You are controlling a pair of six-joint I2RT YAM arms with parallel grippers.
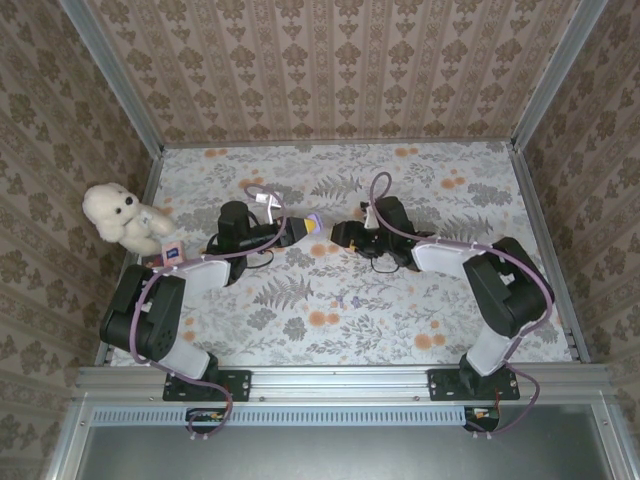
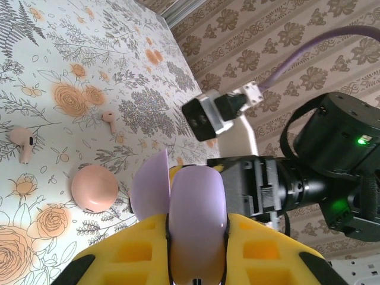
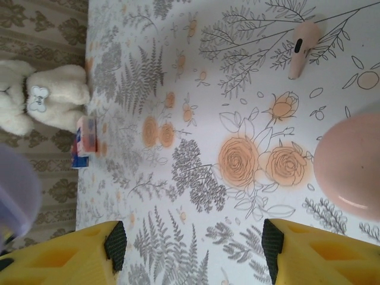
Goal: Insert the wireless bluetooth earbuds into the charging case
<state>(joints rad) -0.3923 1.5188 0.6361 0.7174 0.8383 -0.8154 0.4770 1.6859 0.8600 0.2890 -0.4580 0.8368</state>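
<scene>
Left fingers [image 2: 133, 252] were clamped shut on the charging case [image 2: 196, 217]. The case was lilac and held up off the desk [image 1: 400, 310] near its middle, just left of the right arm's tip in the top view. Its lid looked swung open to one side in the left wrist view. Couldn't see the sockets inside from that angle.

Far left of the desk sat a white teddy bear [image 1: 125, 218] with a small box [image 1: 172, 254] beside it, both well apart from the work.

On the desk under the case were two pale pink buds, first earbud [image 2: 22, 143] and second earbud [image 2: 110, 121], lying apart from each other. A pink rounded pebble [image 2: 95, 188] lay near them; couldn't tell what it was.

Right fingers [image 3: 323, 252] were open with nothing between them, hovering over the desk just beside the pebble. An earbud lay further ahead in the right wrist view.

Progress, my read: early.
- Done: case lifted and apparently opened.
- Not done: no earbud picked up, none seated.
- Left: right arm grabs one bud, lines its stem up with a socket and seats it, then repeats for the other. The whole insertion was yet to do.
</scene>
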